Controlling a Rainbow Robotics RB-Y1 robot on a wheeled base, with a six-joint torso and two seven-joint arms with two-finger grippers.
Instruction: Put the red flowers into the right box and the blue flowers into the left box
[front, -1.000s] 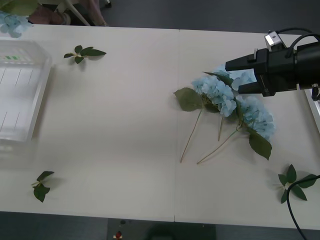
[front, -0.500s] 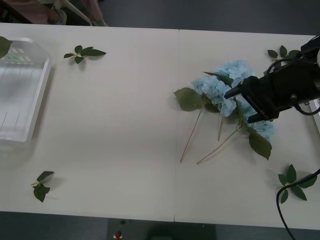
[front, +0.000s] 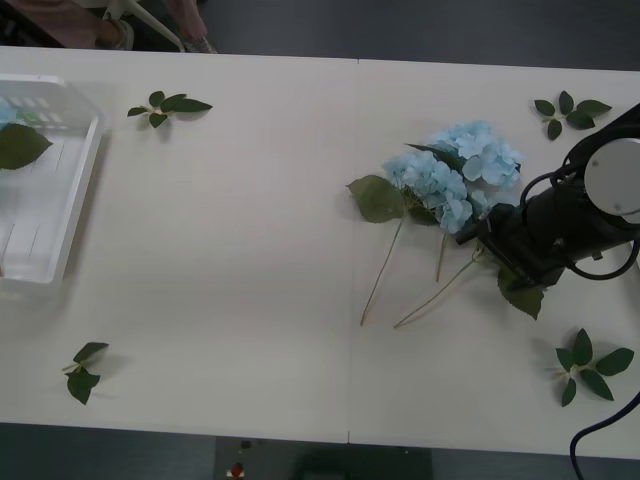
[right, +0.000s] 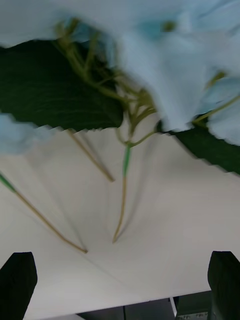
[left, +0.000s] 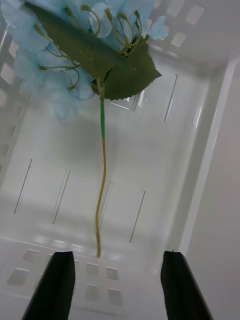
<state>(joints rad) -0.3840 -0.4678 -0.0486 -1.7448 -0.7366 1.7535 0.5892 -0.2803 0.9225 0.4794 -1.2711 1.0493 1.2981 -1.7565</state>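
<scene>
Several blue flowers (front: 450, 175) lie in a cluster on the table at the right, stems pointing toward me. My right gripper (front: 487, 237) is low over the nearest head; in the right wrist view it (right: 121, 256) stands open, with pale petals (right: 165, 75), leaves and stems just ahead. One blue flower (left: 60, 65) lies inside the left box (front: 82, 190), its stem (left: 102, 165) running along the floor. My left gripper (left: 117, 282) hangs open above it, holding nothing. A leaf (front: 20, 145) shows in that box. The red flowers and the right box are out of view.
Loose green leaf sprigs lie at the far left (front: 168, 104), near left (front: 82, 368), far right (front: 570, 108) and near right (front: 590, 365). A wide bare stretch of white table (front: 230, 250) separates the left box from the flower cluster.
My right arm dropped from above the cluster's far side down onto the nearest blue head. A blue flower and its leaf now lie in the left box.
</scene>
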